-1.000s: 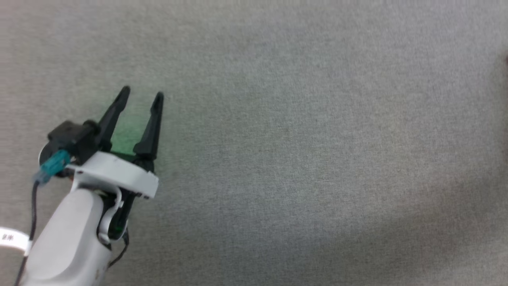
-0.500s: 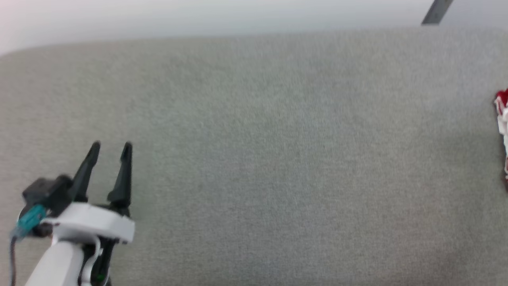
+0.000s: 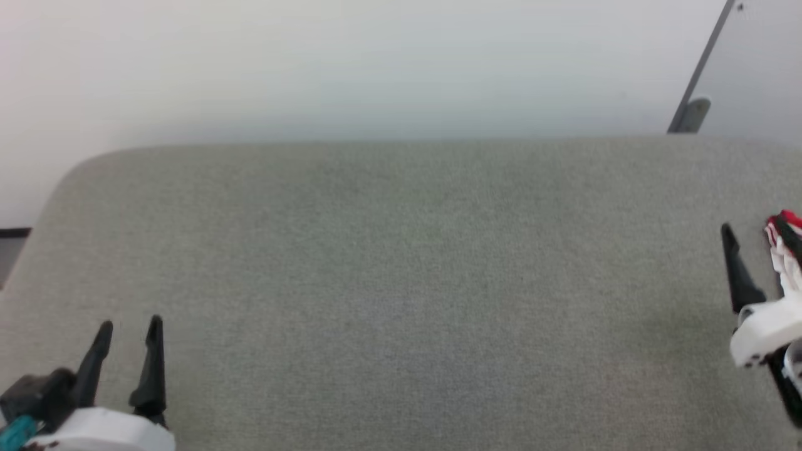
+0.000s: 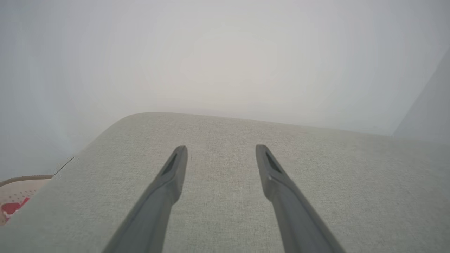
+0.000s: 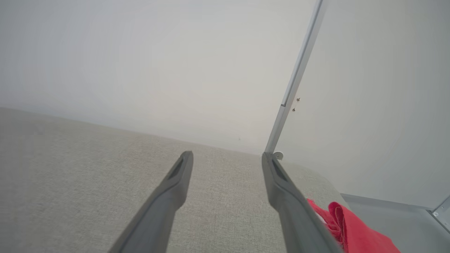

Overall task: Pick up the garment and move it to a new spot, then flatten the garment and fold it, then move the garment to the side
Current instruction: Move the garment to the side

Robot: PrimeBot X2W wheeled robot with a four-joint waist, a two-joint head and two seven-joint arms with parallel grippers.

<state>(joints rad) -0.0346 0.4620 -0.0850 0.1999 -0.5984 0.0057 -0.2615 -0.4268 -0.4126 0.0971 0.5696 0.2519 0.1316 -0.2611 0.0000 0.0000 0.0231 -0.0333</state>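
Grey cushioned surface [image 3: 401, 282] held the garment [image 3: 784, 247] bunched at its far right edge beside the right gripper [image 5: 226, 156], which, like the left gripper [image 3: 131, 324], gaped empty, so a clumsy reach could have shoved it off.

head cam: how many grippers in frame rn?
2. Left gripper at the lower left, open above the grey padded surface. Right gripper at the right edge, partly cut off, open, beside the red-and-white garment.
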